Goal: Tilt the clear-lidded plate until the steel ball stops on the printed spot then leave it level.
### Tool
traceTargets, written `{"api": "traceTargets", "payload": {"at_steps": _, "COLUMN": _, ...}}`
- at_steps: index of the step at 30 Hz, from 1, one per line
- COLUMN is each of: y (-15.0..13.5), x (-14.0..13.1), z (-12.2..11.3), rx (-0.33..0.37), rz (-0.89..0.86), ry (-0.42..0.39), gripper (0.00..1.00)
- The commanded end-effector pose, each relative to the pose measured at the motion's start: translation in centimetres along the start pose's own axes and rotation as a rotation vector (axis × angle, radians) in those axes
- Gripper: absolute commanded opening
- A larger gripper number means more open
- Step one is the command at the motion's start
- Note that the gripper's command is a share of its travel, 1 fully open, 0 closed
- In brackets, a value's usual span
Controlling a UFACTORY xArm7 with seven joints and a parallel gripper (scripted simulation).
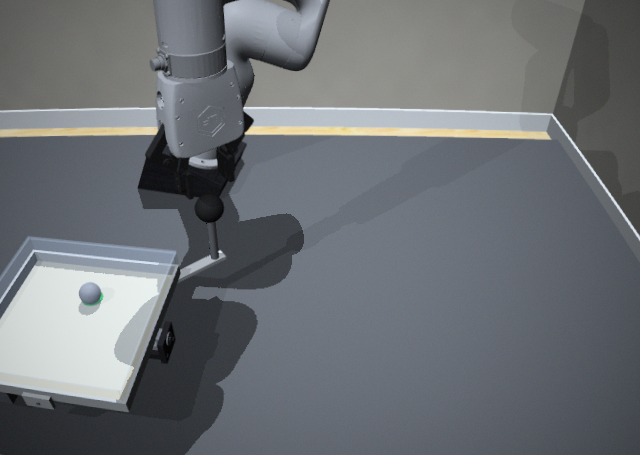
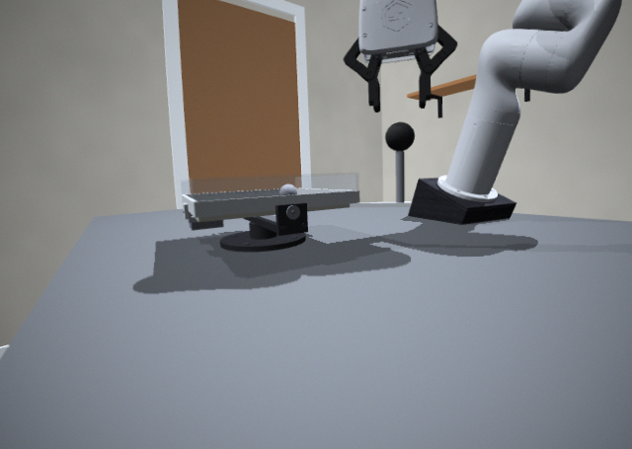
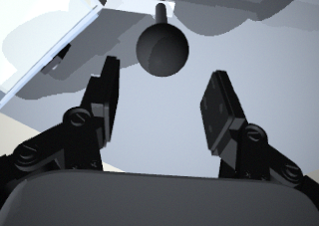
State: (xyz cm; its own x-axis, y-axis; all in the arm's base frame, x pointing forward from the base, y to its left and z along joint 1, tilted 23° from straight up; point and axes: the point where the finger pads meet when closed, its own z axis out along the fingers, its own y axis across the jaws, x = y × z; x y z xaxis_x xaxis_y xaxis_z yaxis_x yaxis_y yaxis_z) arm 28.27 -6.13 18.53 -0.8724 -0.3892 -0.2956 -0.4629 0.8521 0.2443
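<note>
The clear-lidded plate sits at the front left on a pivot stand; it looks close to level in the exterior view. The steel ball rests on the white floor, covering most of the green spot. The ball also shows in the exterior view. A black knob on a thin post rises from an arm at the plate's far right corner. My gripper is open and empty, hanging well above the knob. The wrist view shows the knob below and apart from both fingers.
The arm's black base stands just behind the knob. A raised rim borders the table at the back and right. A brown panel in a white frame stands behind the plate.
</note>
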Motion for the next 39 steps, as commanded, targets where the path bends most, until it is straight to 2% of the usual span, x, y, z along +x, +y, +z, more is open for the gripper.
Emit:
{"api": "traceTargets", "payload": {"at_steps": 1, "y": -0.07, "x": -0.08, "z": -0.24, "rx": 0.002, "rz": 0.0, "ry": -0.002, "gripper": 0.61}}
{"api": "traceTargets", "payload": {"at_steps": 6, "y": -0.07, "x": -0.08, "z": -0.27, "rx": 0.002, "rz": 0.0, "ry": -0.002, "gripper": 0.61}}
{"api": "traceTargets", "payload": {"at_steps": 7, "y": -0.07, "x": -0.08, "z": -0.27, "rx": 0.002, "rz": 0.0, "ry": -0.002, "gripper": 1.0}}
{"api": "traceTargets", "payload": {"at_steps": 39, "y": -0.07, "x": -0.08, "z": -0.27, "rx": 0.002, "rz": 0.0, "ry": -0.002, "gripper": 1.0}}
